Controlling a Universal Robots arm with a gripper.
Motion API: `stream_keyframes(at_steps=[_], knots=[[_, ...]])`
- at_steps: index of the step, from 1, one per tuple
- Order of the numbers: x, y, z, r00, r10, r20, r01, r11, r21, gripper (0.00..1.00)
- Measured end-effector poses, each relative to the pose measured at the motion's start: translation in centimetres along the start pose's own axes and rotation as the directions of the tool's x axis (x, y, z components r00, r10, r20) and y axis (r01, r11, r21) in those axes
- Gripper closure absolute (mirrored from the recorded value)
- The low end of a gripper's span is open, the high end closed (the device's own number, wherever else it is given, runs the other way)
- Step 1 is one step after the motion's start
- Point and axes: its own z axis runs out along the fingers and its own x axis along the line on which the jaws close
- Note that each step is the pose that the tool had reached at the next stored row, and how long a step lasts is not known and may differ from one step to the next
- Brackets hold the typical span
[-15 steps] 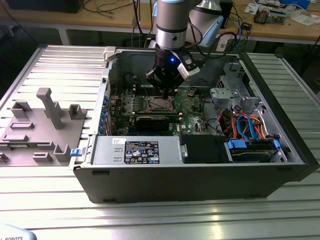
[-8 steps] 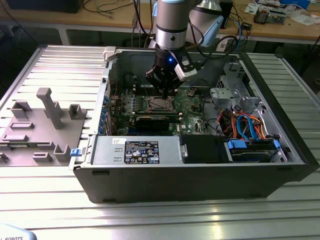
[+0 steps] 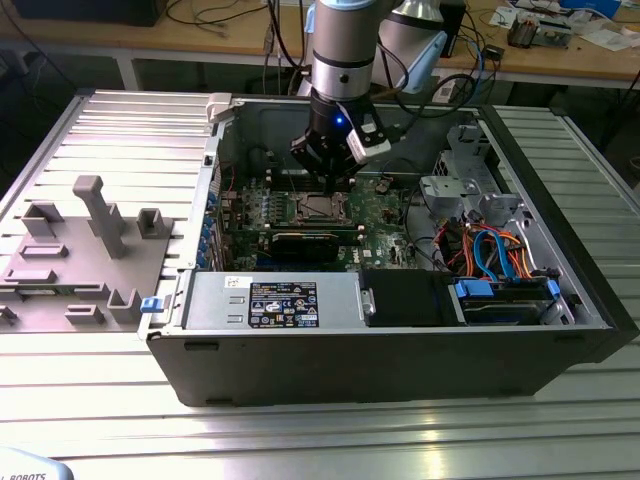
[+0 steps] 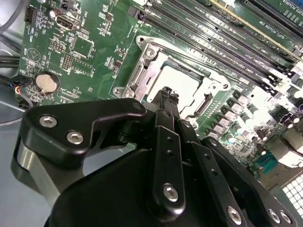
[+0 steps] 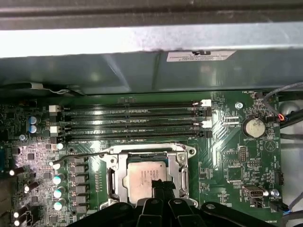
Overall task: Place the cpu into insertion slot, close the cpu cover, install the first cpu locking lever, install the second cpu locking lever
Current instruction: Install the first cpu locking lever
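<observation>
Hand (image 4: 165, 94) fingers pressed together, tips at the cpu (image 5: 147, 176) beneath the cpu cover (image 5: 147, 153).

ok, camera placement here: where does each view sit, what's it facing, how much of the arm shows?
Exterior view: off the arm, in front of and above the open case, looking down into it; shows the arm and gripper over the socket.
First wrist view: on the arm, looking down past the fingers at the cpu under the closed cover.
Second wrist view: on the arm, looking across the gripper body at the socket from another side.
Both wrist views share cpu, cover, coin cell.
</observation>
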Motion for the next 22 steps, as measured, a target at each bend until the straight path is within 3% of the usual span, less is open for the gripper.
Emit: stream_keyframes(at_steps=[3, 4, 5, 6, 7, 22], knots=[[0.21, -0.01, -0.03, 1.0000, 0.002, 0.0004, -0.002, 1.0000, 0.0001, 0.89], [1.16, -0.04, -0.38, 1.0000, 0.005, 0.0047, -0.005, 1.0000, -0.0001, 0.89], [1.72, -0.06, -1.51, 0.9999, 0.006, 0.0108, -0.006, 1.0000, 0.0012, 0.89], [3.25, -0.10, -1.58, 0.9998, 0.006, 0.0194, -0.006, 1.0000, 0.0009, 0.89], [3.64, -0.09, -1.58, 0.9998, 0.005, 0.0209, -0.006, 1.0000, 0.0009, 0.89], [7.14, 0.51, -1.71, 0.9994, 0.006, 0.0350, -0.006, 1.0000, 0.0009, 0.89]])
